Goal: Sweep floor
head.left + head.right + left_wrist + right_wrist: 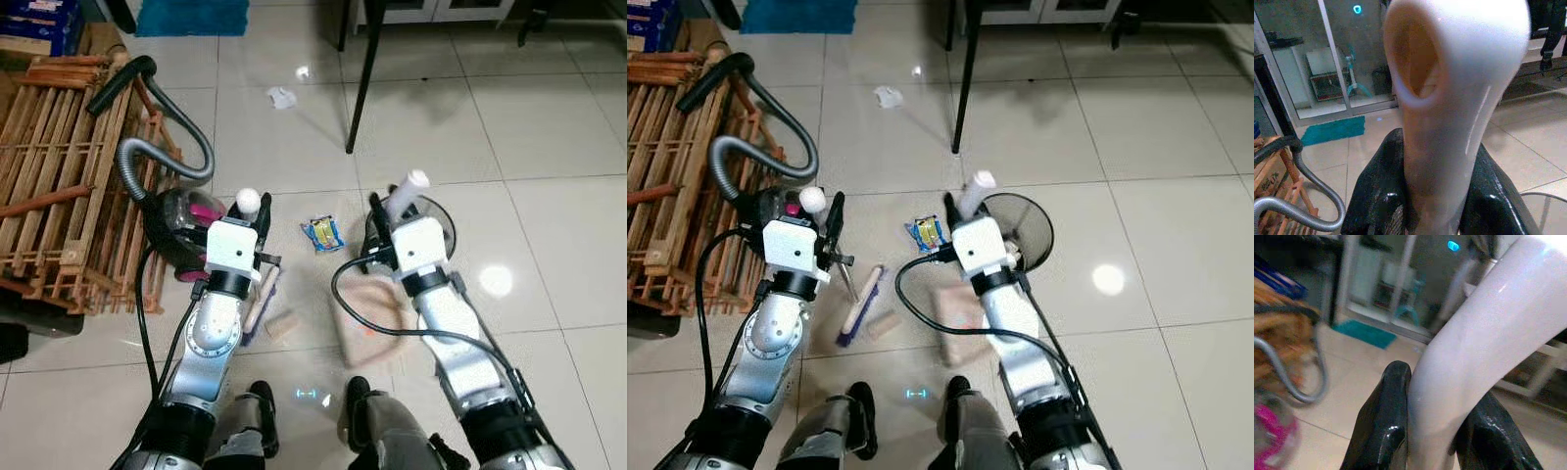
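Tiled floor (549, 127) all around, litter scattered across it — a snack wrapper (322, 233) mid-frame, crumpled paper (281, 97) further up. Left gripper (1420, 205) has its fingers clamped on the white broom handle (1449, 98), brush head (859, 305) low on the tiles; right gripper (1432, 431) squeezes the dustpan handle (1484, 333). By my read, sweeping has barely begun — the debris waits uncollected.

Tiled floor (549, 137) carries: snack wrapper (322, 233) between both pincers, crumpled paper (281, 97) well ahead, wood block (280, 325) and vacuum cleaner (181, 230) near left pincer (262, 211).
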Controlling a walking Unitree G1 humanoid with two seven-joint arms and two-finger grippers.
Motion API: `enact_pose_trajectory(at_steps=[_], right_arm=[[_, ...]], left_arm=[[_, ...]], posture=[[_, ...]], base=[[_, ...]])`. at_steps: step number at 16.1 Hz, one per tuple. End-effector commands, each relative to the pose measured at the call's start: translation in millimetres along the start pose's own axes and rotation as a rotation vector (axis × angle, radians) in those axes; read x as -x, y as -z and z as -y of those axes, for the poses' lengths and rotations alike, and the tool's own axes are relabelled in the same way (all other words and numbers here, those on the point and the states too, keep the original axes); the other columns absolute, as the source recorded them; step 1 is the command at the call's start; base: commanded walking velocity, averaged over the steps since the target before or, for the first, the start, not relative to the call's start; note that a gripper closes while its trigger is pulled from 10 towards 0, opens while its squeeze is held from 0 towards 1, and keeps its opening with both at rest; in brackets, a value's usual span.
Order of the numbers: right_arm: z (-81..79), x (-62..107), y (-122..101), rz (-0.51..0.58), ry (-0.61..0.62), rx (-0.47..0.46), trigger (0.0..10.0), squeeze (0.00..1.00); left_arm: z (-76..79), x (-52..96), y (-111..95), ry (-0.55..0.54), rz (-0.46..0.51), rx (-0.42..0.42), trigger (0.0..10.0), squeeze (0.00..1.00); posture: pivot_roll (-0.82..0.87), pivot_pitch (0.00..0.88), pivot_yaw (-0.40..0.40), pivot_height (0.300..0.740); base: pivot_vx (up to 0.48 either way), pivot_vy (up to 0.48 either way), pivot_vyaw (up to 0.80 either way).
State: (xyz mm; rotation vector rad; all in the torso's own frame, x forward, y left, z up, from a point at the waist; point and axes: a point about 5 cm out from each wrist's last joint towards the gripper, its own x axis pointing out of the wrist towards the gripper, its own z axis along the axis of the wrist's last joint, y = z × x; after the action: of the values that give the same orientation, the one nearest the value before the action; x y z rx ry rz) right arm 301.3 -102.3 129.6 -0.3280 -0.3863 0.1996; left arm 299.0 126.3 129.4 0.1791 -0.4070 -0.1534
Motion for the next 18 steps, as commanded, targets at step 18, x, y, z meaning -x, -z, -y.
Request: enact_pose_trajectory(at_steps=[18], right_arm=[[-39.9,2.1,17.7,-0.154,0.134,-0.221,10.0,0.00]], left_arm=[[22.7,-4.2,-4.7,-0.049,-0.110,0.247,10.0,0.00]], posture=[[-0.01,0.316,-0.003,0.740]], base=[[0.000,0.000,0.00]])
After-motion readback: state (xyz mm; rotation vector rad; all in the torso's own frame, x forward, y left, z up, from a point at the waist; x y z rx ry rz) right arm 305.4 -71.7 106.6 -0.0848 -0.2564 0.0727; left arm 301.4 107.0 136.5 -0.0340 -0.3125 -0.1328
